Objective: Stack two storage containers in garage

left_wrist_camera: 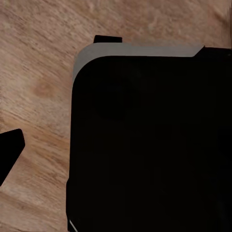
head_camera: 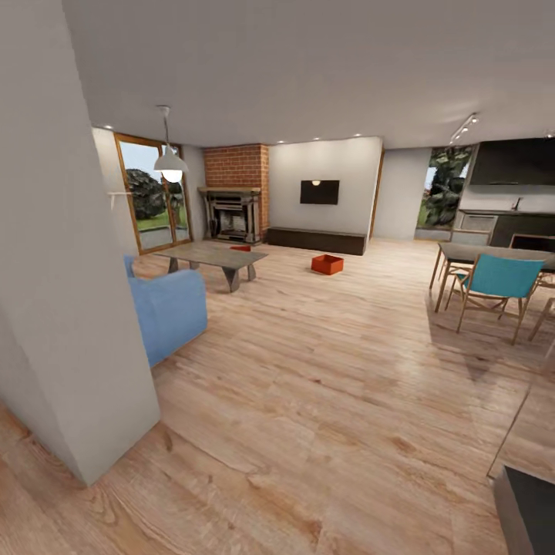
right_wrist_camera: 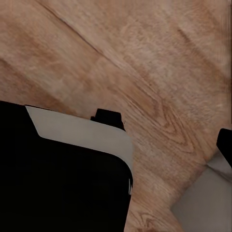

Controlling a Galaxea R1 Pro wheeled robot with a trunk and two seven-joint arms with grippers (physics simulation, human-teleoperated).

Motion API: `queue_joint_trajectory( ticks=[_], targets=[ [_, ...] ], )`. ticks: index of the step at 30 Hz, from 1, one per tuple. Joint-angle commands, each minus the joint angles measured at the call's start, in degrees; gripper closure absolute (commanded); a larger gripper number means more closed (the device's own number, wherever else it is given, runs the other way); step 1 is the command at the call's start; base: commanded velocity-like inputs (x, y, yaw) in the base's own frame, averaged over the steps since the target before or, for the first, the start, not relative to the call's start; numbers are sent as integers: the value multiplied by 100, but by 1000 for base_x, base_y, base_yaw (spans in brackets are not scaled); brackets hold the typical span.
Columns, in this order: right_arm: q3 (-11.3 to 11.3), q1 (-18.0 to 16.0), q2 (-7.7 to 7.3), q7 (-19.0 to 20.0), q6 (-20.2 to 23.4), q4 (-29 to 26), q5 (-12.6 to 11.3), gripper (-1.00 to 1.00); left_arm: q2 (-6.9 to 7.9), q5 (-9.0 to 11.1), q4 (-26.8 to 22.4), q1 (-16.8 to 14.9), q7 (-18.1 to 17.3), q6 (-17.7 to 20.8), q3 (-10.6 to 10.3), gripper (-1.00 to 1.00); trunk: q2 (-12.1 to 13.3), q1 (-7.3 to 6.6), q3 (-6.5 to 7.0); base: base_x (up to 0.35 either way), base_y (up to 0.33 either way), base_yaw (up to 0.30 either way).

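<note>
A grey wall corner (head_camera: pixel 73 308) is standing closest, at about 9 o'clock in the head view, with light wood-plank floor (head_camera: pixel 324 432) spreading out ahead of it. In both wrist views a dark rounded body of the robot is blocking much of the frame above the same planks, and I cannot tell how the jaws are standing on either arm.

Just past the wall corner, at 10 o'clock, a blue sofa (head_camera: pixel 166 308) is sitting on the planks. At 2 o'clock a teal chair (head_camera: pixel 501 285) is standing beside a dining table (head_camera: pixel 493 254).

Farther on, at 11 o'clock, a low table (head_camera: pixel 216 258) is standing beyond the sofa. One red-orange bin (head_camera: pixel 327 264) is resting on the floor near 12 o'clock, to the right of the low table and apart from it. A second red-orange bin (head_camera: pixel 240 248) is peeking out just behind the low table's far edge.

At the back, a brick fireplace (head_camera: pixel 235 204), a wall-mounted screen (head_camera: pixel 319 192) and glazed wood-framed doors (head_camera: pixel 150 196) are lining the room.
</note>
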Motion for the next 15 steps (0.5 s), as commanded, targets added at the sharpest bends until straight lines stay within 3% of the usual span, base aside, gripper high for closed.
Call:
queue_joint_trajectory(
  ticks=[1,6,15],
  targets=[
    [48,-2,-1,-22,-8,-4,-51,-100,0,34,0,-2,1,-10,12,-100,-3,3,-6,323,0,-247],
    [45,-3,2,-22,-8,-4,-59,-100,-1,34,-2,-2,1,-10,12,-100,-3,3,-6,323,0,-197],
    [75,-4,-4,-22,-1,-4,-36,-100,-2,34,-4,-2,1,-10,12,-100,-3,3,-6,323,0,-16]
  ],
)
